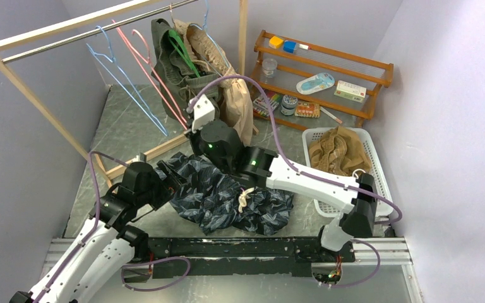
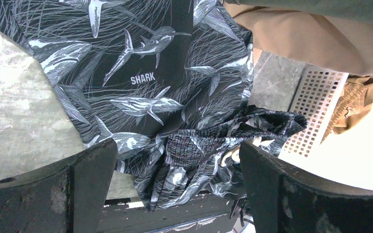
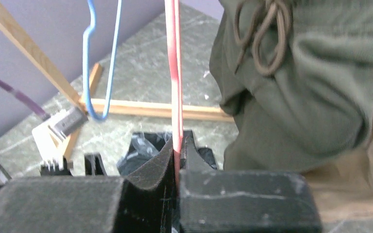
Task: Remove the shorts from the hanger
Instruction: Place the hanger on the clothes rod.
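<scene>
Top external view is showing us the navy shorts [image 1: 227, 197] lying crumpled on the table [image 1: 132, 126] between the two arms, free of any hanger, so we are counting that pair as done. The tan-brown shorts [image 1: 336, 151] are sitting in the white basket [image 1: 379, 170] to the right, which we are taking as the place where finished pairs are going.

The olive shorts [image 1: 167, 63] and the beige shorts [image 1: 237, 95] are hanging side by side from the rail [image 1: 69, 35], so by our reckoning the task is standing about halfway.

The left gripper [image 2: 177, 160] is hovering just above the shark-print navy cloth with its fingers spread wide and nothing between them. We are judging that it is poised there to gather the pair up.

The right gripper [image 3: 177, 148] is reaching up beside the olive pair with its fingers pressed together, pinching the thin wire of the pink hanger [image 3: 175, 73]. That hanger is carrying no cloth that we can see. We are guessing the pinch is steadying the bare wire or moving it clear of the olive pair just beside it, which is looking like the next one to come off.
</scene>
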Robot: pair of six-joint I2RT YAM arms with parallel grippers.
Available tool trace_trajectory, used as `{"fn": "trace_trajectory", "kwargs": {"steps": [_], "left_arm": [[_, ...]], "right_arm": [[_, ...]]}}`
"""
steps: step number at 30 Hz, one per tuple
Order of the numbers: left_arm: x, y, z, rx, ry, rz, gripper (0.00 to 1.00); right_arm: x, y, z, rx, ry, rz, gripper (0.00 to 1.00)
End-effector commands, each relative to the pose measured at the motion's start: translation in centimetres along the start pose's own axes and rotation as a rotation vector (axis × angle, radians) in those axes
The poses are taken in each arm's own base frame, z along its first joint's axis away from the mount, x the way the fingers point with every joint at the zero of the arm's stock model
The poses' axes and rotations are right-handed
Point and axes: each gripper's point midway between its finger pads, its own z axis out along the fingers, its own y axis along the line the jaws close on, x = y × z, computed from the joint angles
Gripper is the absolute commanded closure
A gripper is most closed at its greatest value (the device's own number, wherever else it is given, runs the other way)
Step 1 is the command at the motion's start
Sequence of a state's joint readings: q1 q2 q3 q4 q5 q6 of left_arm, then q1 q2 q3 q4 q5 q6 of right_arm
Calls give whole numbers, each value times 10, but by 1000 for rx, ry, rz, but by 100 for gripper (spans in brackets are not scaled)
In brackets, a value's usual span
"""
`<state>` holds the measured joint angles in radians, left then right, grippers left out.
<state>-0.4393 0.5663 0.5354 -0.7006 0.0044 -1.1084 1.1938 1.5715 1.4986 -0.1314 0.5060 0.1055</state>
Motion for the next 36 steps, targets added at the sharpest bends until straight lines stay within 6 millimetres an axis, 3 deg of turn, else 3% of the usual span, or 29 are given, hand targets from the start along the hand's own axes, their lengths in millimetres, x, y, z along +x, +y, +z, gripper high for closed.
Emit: {"fn": "trace_trajectory", "kwargs": {"steps": [1, 10, 24, 31, 36], "left_arm": [[-4, -14, -5, 43, 1, 16, 1], [-6, -11, -11, 36, -21, -8, 1], [-4, -10, -11, 42, -12, -13, 1], [-3, -9, -12, 44, -13, -15, 1], [-10, -16, -14, 59, -37, -20, 1]], "right_arm": [[-21, 1, 21, 18, -24, 27, 100], [-37, 14, 49, -11, -32, 67, 100], [-7, 5, 80, 22, 88, 105, 100], [14, 25, 72, -113, 144, 90, 99], [-1, 29, 52, -184, 63, 129, 69]]}}
